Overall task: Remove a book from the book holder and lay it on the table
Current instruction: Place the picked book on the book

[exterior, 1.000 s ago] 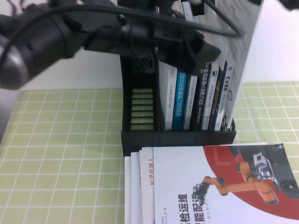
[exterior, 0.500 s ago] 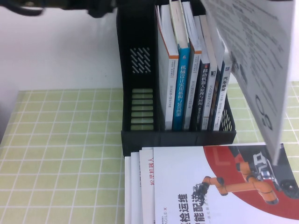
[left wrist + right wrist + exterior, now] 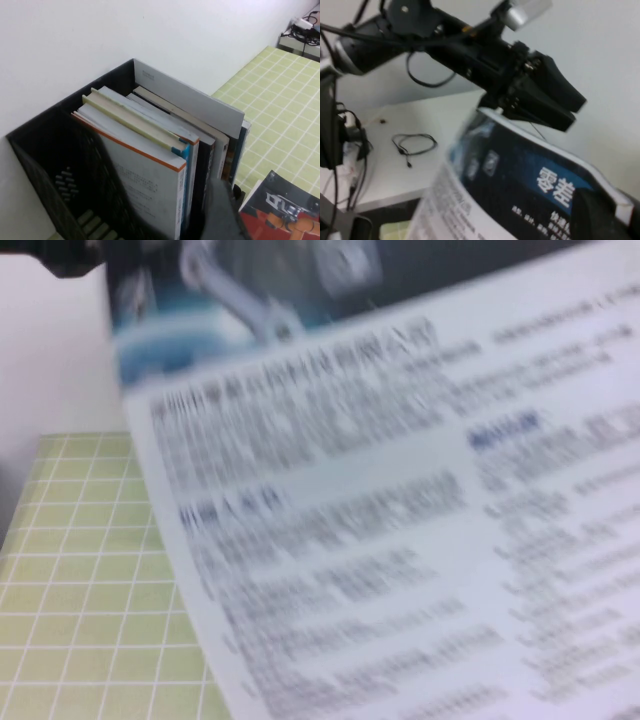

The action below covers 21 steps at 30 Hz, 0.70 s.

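The book (image 3: pixel 400 540) fills most of the high view, held close to the camera and tilted: a white cover with blurred blue print and a dark blue band on top. My right gripper (image 3: pixel 615 215) is shut on its edge, with one dark finger (image 3: pixel 597 215) lying over the dark blue cover (image 3: pixel 510 190). The black book holder (image 3: pixel 45 165), hidden in the high view, holds several upright books. My left gripper (image 3: pixel 220 210) hangs above the holder's end and also shows in the right wrist view (image 3: pixel 555 105), just above the raised book.
The green checked table (image 3: pixel 80 570) shows at the lower left, and also beside the holder (image 3: pixel 280 110). A white-and-red book with an orange robot arm (image 3: pixel 280 215) lies flat in front of the holder. A white wall stands behind it.
The book has swung from the right side of the high view to right in front of the camera, hiding the holder and the flat books. The left arm mostly left that view earlier.
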Each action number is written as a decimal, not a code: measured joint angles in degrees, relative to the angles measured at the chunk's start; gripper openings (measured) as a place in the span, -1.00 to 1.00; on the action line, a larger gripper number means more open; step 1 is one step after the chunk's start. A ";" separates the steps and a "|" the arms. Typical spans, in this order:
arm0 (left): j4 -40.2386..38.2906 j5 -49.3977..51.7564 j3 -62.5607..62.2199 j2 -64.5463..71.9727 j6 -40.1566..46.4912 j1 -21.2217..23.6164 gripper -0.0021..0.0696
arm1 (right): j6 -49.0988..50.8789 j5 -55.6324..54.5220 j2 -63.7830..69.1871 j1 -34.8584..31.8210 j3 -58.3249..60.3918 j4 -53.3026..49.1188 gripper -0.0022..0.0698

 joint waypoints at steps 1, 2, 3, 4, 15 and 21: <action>0.26 0.16 0.00 -0.44 -0.15 0.00 0.11 | 0.80 0.00 -0.46 0.00 0.00 -1.73 -0.87; 0.57 0.47 0.00 -0.78 -0.64 0.00 0.11 | 1.60 0.00 -0.87 0.20 0.00 -3.91 -0.87; 1.19 0.85 -0.04 -1.08 -1.29 0.00 0.11 | 2.01 0.00 -1.11 0.61 0.28 -5.96 -0.87; 1.83 1.13 -0.04 -1.43 -2.01 0.00 0.11 | 2.26 0.00 -1.11 1.01 0.60 -7.64 -0.87; 6.55 2.40 -0.04 -2.01 -4.95 0.00 0.11 | -1.14 -0.69 2.73 14.84 8.65 -46.17 -0.87; 6.67 2.40 1.68 -2.10 -4.95 0.00 0.10 | 7.44 -7.40 3.70 31.59 18.71 -68.65 -0.87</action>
